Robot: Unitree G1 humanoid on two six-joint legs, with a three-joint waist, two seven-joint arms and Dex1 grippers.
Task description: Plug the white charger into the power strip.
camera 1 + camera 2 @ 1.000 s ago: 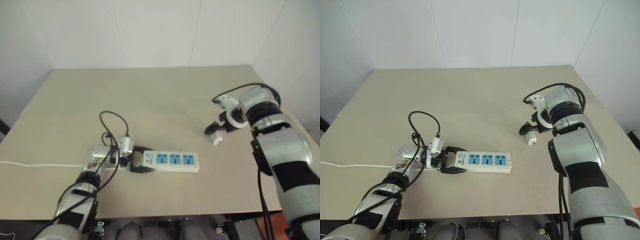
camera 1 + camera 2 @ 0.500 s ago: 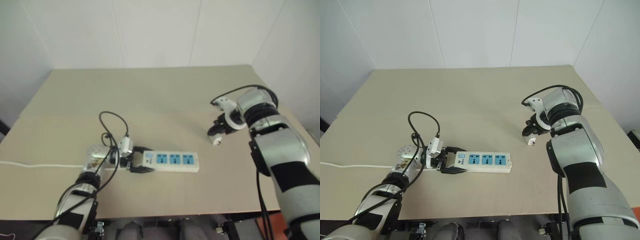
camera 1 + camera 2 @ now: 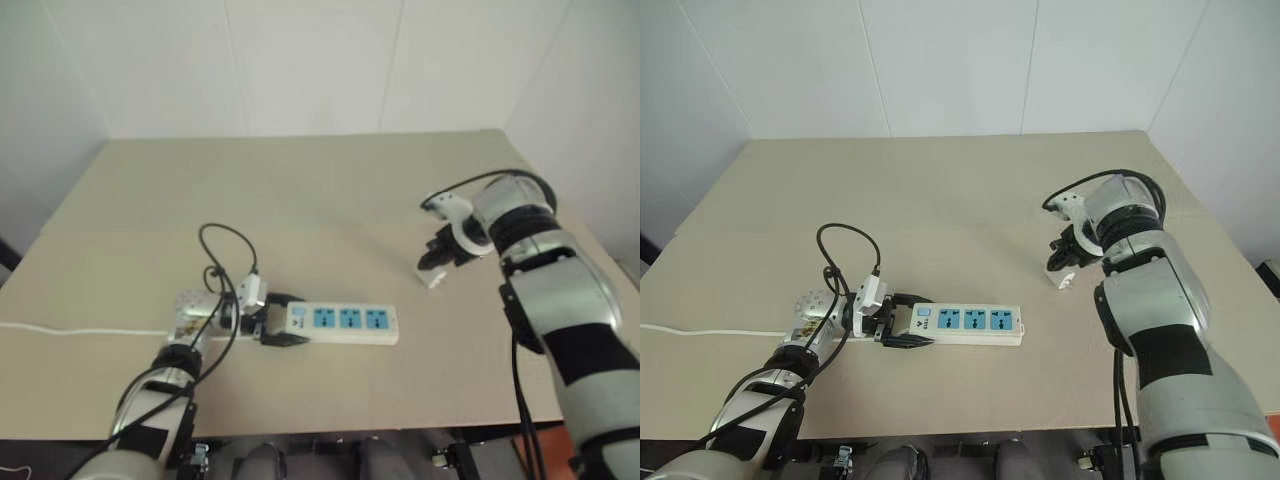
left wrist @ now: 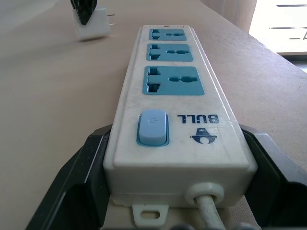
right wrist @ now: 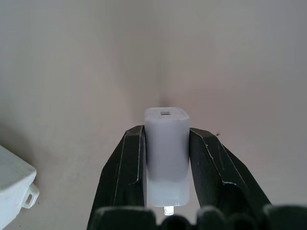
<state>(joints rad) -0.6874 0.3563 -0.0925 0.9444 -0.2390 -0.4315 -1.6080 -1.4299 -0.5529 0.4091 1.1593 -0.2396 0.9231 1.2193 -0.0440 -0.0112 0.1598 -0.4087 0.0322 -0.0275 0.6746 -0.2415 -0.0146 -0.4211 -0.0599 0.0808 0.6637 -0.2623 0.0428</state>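
The white charger [image 5: 166,153] sits clamped between the right gripper's [image 3: 1064,270] two black fingers, well to the right of the power strip [image 3: 962,323]. The left gripper [image 3: 268,325] pinches the strip's switch end on the table [image 3: 320,200].

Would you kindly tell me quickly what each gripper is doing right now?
Left gripper: shut on the long flat white plastic power strip, at its switch end.
Right gripper: shut on the small white plastic charger.
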